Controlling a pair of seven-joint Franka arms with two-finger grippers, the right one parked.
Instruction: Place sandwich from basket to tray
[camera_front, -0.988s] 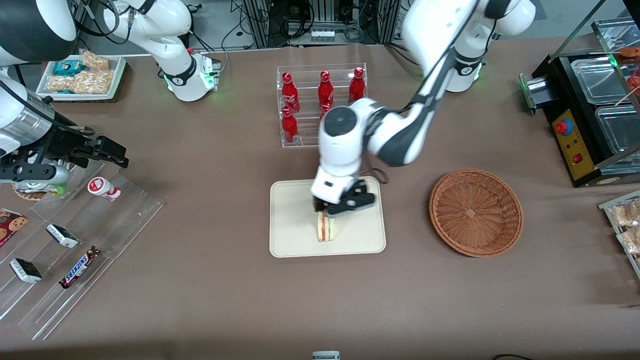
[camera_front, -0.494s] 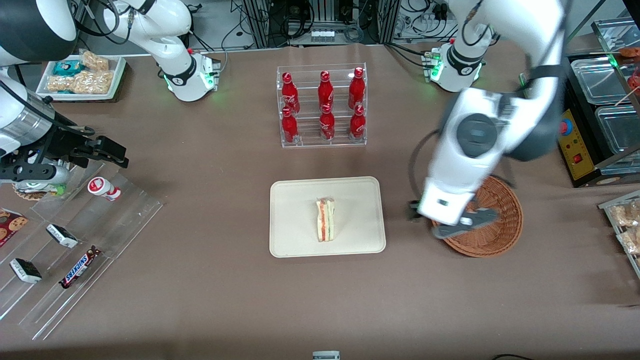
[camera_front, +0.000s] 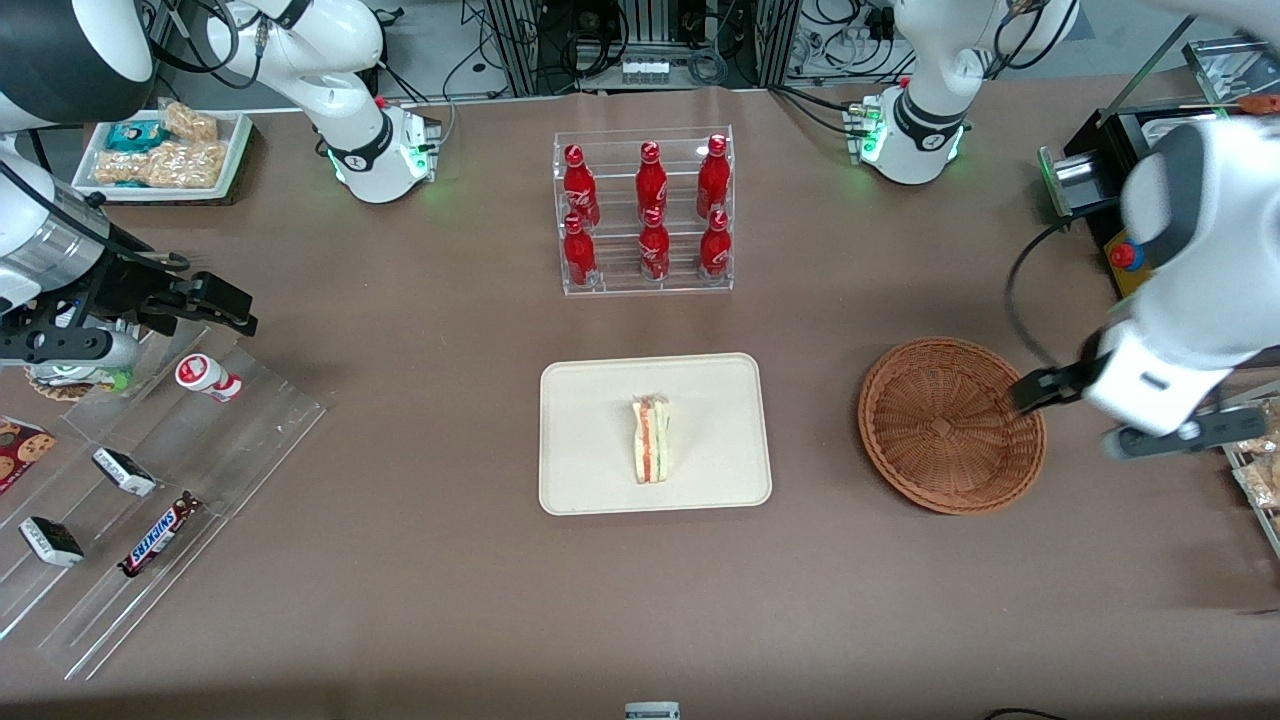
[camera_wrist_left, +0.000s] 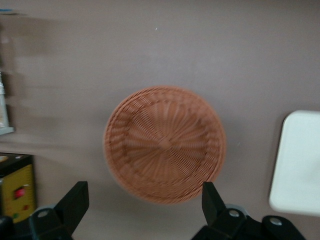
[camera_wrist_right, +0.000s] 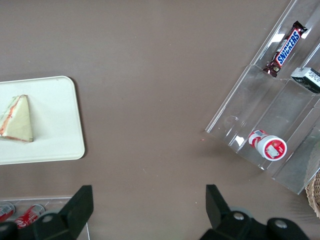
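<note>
The sandwich (camera_front: 652, 453), a pale wedge with red and green filling along one edge, lies on the cream tray (camera_front: 590, 420) near the table's middle, with nothing touching it; it also shows as the sandwich (camera_wrist_right: 15, 120) on the tray (camera_wrist_right: 55, 125). The round reddish-brown wicker basket (camera_front: 950, 425) stands beside the tray toward the working arm's end, holding nothing. My gripper (camera_front: 1110, 412) hangs open above the table just past the basket's rim, farther toward the working arm's end. From the wrist, the basket (camera_wrist_left: 165, 145) and a tray corner (camera_wrist_left: 300, 165) lie below the open gripper (camera_wrist_left: 145, 200).
A clear rack of red bottles (camera_front: 645, 210) stands farther from the front camera than the tray. A black machine with a yellow panel (camera_front: 1150, 280) and a snack rack (camera_front: 1255, 440) sit close to my gripper. A stepped acrylic rack with candy bars (camera_front: 160, 470) lies at the parked arm's end.
My gripper let go of the sandwich on the tray, rose, and swung across the basket toward the working arm's end. The sandwich stays where it was set.
</note>
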